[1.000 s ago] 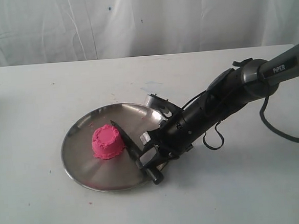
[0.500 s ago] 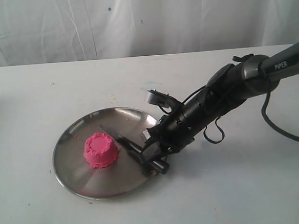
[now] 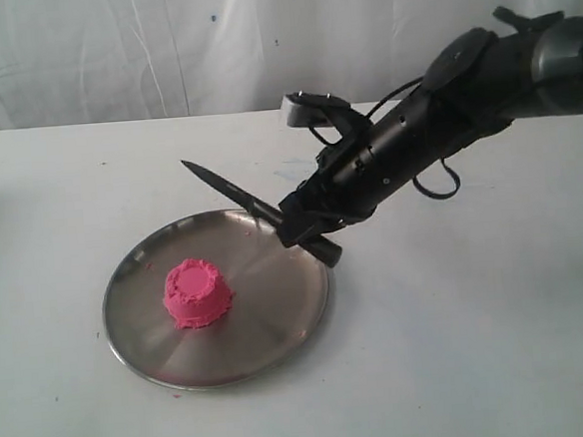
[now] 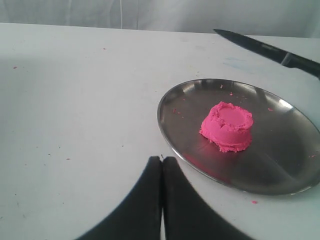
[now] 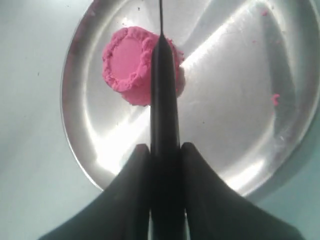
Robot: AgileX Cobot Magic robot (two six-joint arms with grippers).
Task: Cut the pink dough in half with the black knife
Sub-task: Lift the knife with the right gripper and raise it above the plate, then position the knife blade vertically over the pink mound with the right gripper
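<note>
Your right hand (image 3: pixel 298 225) clamps the black knife (image 3: pixel 227 190) by its handle, blade in the air over the steel plate (image 3: pixel 278 317).
The pink dough (image 3: pixel 197 293) sits whole on that steel plate on the bench (image 3: pixel 461 357), clear of the blade. Your left hand (image 4: pixel 162 165) hangs over the bench off to the plate's side, closed on nothing.

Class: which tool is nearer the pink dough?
Right. Right tool, gripping the black knife, hangs above the plate near the pink dough; left tool sits shut beyond the plate's rim.
</note>
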